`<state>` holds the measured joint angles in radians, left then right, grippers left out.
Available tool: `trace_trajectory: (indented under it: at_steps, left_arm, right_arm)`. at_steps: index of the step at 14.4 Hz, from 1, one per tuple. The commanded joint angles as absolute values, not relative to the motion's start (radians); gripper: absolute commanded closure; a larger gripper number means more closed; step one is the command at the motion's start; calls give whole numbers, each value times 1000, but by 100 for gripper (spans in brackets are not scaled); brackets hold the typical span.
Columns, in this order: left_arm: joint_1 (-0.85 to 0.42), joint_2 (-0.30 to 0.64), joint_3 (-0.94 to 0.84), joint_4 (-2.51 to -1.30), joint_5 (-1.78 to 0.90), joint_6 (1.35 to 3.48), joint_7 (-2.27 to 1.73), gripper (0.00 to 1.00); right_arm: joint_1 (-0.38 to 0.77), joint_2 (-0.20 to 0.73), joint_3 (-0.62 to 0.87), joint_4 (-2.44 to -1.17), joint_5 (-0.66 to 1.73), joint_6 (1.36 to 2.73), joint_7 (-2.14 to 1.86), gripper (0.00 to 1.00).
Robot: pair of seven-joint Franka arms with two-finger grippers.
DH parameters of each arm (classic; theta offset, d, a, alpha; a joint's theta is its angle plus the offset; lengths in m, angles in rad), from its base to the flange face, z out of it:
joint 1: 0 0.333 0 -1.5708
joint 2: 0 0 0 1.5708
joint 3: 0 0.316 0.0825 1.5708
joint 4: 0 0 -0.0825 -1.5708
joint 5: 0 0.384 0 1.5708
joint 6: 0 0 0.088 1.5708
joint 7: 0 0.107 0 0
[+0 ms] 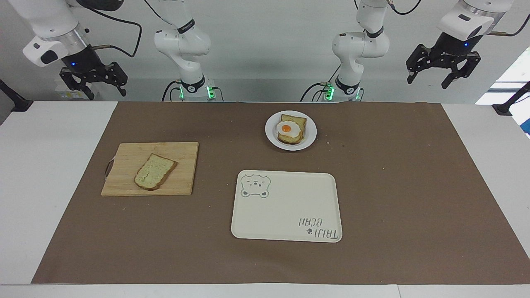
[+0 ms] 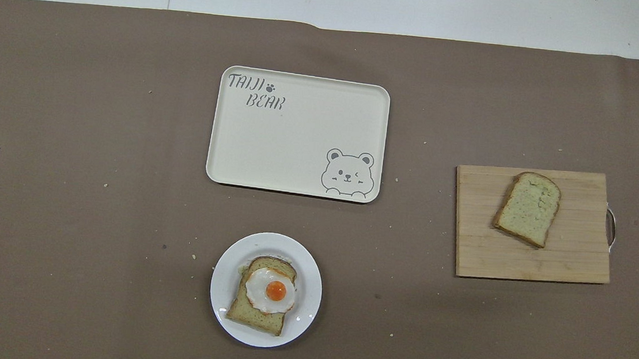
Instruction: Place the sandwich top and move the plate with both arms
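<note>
Sandwich top [image 1: 154, 171], a pale green-tinged slice with a brown crust, lies flat on a wooden cutting board [image 1: 178, 151] toward the right arm's end of the table; nothing touches it. In the overhead view the slice [image 2: 527, 208] sits at about 3 o'clock from the table's centre, its rounded end pointing to 12 o'clock. The plate [image 1: 309, 135], small, round and white, stands nearer to the robots than the board, at about 6 o'clock in the overhead view [image 2: 310, 283]. It carries a toast slice [image 1: 294, 138] topped with a fried egg [image 1: 287, 128]. A cream rectangular tray [image 1: 290, 223] with a bear drawing lies farther from the robots than the plate, well apart from it, at about 12 o'clock from the plate in the overhead view. All rest on a brown mat [image 1: 393, 198].

Right gripper [image 1: 92, 86] hangs high over the table's edge at the right arm's end, fingers spread wide, holding nothing. Left gripper [image 1: 427, 78] hangs high at the left arm's end, likewise spread wide and empty.
</note>
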<state>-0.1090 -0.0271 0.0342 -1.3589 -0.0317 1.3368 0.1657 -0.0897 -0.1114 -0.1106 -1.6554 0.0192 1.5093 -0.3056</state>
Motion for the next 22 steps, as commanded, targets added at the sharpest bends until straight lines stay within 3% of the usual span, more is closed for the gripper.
trace_trajectory:
  at_steps: [1, 22]
  left_arm:
    - [-127, -57, 46, -1394, -34, 1342, 150, 0]
    - [-127, -57, 46, -1396, -71, 1342, 149, 0]
  right_arm:
    - [-110, -137, -101, -1681, 32, 1505, -336, 0]
    - [-97, -137, -90, -1680, 34, 1491, -304, 0]
